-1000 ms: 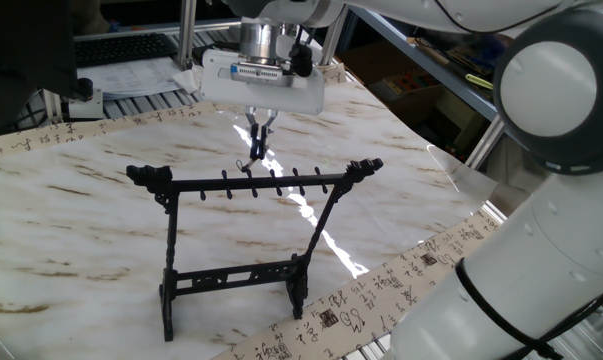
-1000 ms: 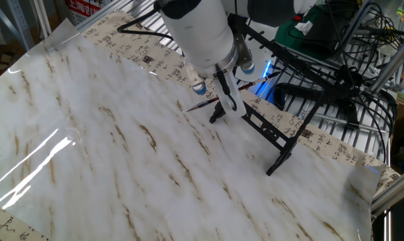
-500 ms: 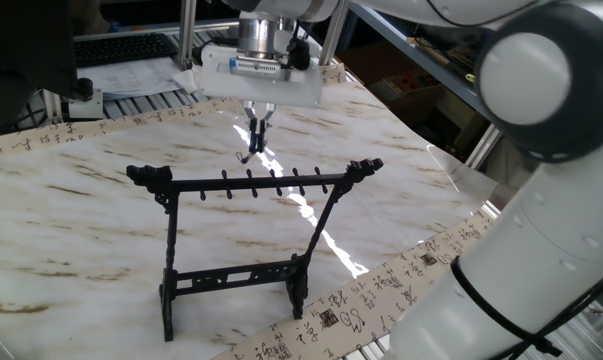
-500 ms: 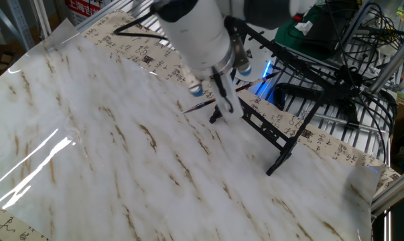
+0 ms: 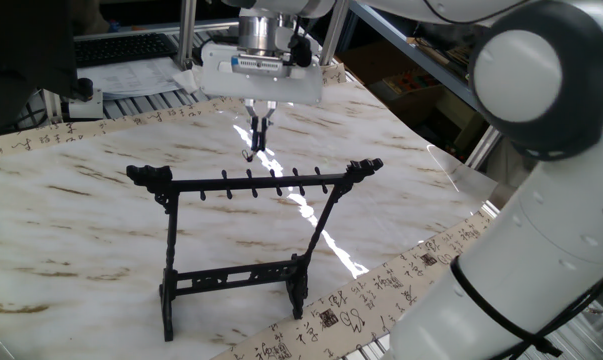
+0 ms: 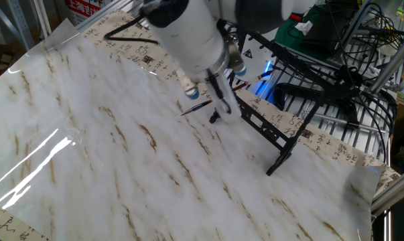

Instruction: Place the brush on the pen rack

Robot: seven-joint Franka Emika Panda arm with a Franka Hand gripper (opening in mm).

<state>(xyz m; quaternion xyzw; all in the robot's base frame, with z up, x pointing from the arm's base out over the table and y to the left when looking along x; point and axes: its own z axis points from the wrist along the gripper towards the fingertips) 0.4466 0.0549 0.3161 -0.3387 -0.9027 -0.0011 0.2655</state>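
A: Item one, the two-fingered hand (image 5: 257, 137) of the white arm: fingers pinched together on the thin reddish-brown calligraphy brush (image 6: 196, 108), held above the counter (image 5: 71, 220), a pale marble-patterned top.

B: Brush position?

A: Clamped near the middle; in the other fixed view the shaft juts sideways from the fingers, roughly level. Its loop appears to dangle below the fingertips, though that is small and hard to confirm.

B: Handling?

A: Judged light, stiff and slim; likely to pivot in a pinch grip. A hold near the middle leaves the loop free for a peg.

B: Item two?

A: The black frame pen rack (image 5: 251, 186) with pegged top bar and curled ends, just in front of the hand, upright, not touched.

B: Room?

A: Open counter all around the rack; a calligraphy-printed paper border (image 5: 381, 290) lines the edge.
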